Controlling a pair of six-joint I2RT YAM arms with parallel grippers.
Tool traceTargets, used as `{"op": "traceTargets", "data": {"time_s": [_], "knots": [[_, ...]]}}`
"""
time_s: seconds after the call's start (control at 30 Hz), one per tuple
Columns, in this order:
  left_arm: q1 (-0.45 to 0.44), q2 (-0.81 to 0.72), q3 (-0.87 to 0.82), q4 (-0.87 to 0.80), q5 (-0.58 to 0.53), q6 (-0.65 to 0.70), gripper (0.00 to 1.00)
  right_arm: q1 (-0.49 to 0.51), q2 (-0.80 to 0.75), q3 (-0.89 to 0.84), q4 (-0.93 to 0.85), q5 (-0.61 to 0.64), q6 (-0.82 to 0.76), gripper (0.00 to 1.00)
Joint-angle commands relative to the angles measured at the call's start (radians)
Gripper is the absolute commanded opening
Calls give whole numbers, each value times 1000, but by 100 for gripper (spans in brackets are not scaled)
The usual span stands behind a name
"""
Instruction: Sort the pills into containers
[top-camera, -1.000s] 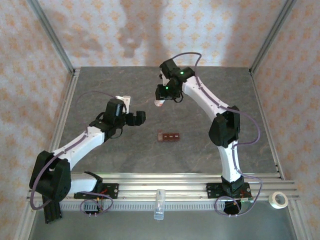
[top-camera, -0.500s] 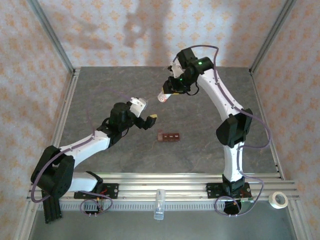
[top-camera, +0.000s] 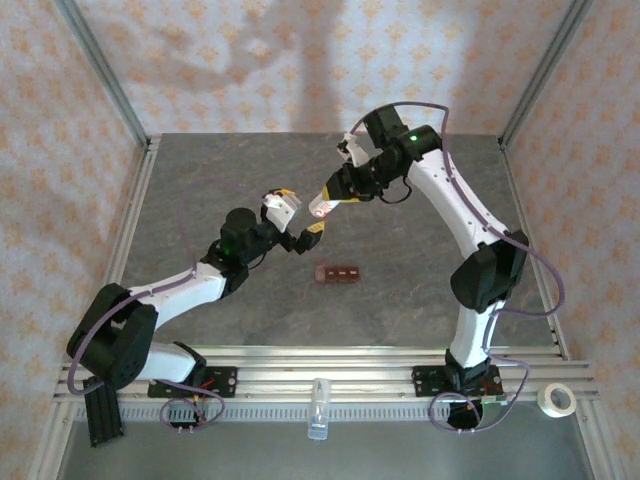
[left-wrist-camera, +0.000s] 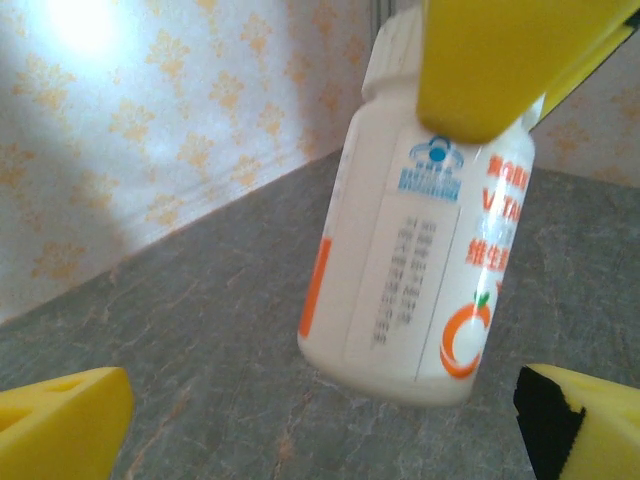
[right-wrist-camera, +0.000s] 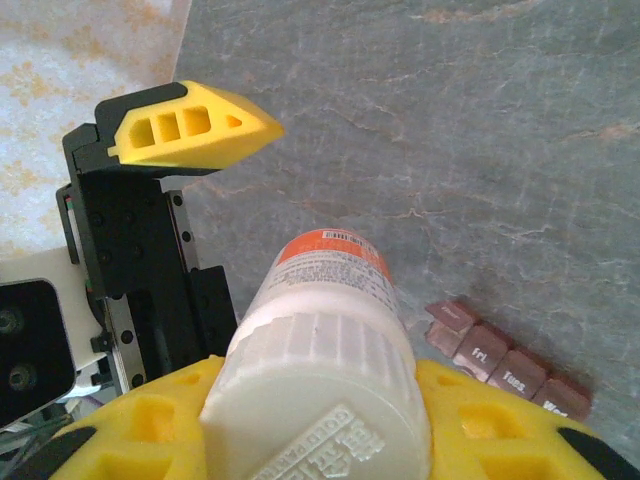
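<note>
A white pill bottle (top-camera: 322, 205) with an orange label hangs tilted above the table, its ribbed cap (right-wrist-camera: 320, 400) still on. My right gripper (top-camera: 337, 192) is shut on the bottle just below the cap, its yellow pads (right-wrist-camera: 480, 425) on either side. My left gripper (top-camera: 298, 223) is open, and the bottle's base (left-wrist-camera: 400, 370) hangs ahead of it, between its wide-spread fingers (left-wrist-camera: 60, 425) and touching neither. The containers (top-camera: 338, 273), a reddish-brown strip of joined lidded boxes (right-wrist-camera: 500, 365), lie on the table below and to the right of the bottle.
A clear tube (top-camera: 318, 408) lies on the front rail between the arm bases. A roll of tape (top-camera: 556, 400) sits at the front right corner. Metal frame posts and patterned walls bound the grey table (top-camera: 420, 290).
My right arm has raised the bottle and tilted its base toward the left gripper. My left gripper has moved right and up until its open fingers flank the bottle's base.
</note>
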Motion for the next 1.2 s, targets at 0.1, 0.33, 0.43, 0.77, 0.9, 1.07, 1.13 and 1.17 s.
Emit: {"op": "traceTargets", "data": {"time_s": [0.1,0.33,0.43,0.77,0.9,1.07,1.13,1.17], "knots": [[-17,-1,55,40,51,-13,93,3,-50,-34,95,-68,54,28],[-33,19,85,-1,67,-1,81,19,-38,-37,104,-83,64,27],[-34,26,88,-6,64,2,78,22,-36,-37,106,-82,65,27],[-34,28,76,-19,52,6,66,24,-32,-39,107,-78,71,26],[-34,28,81,-21,54,-1,62,23,-33,-44,113,-80,74,25],[-36,32,91,-31,62,-5,57,23,-33,-51,122,-86,80,24],[-34,35,93,-33,66,-7,57,23,-33,-53,125,-89,83,24],[-34,37,93,-32,66,-8,57,24,-34,-54,127,-89,84,24]]}}
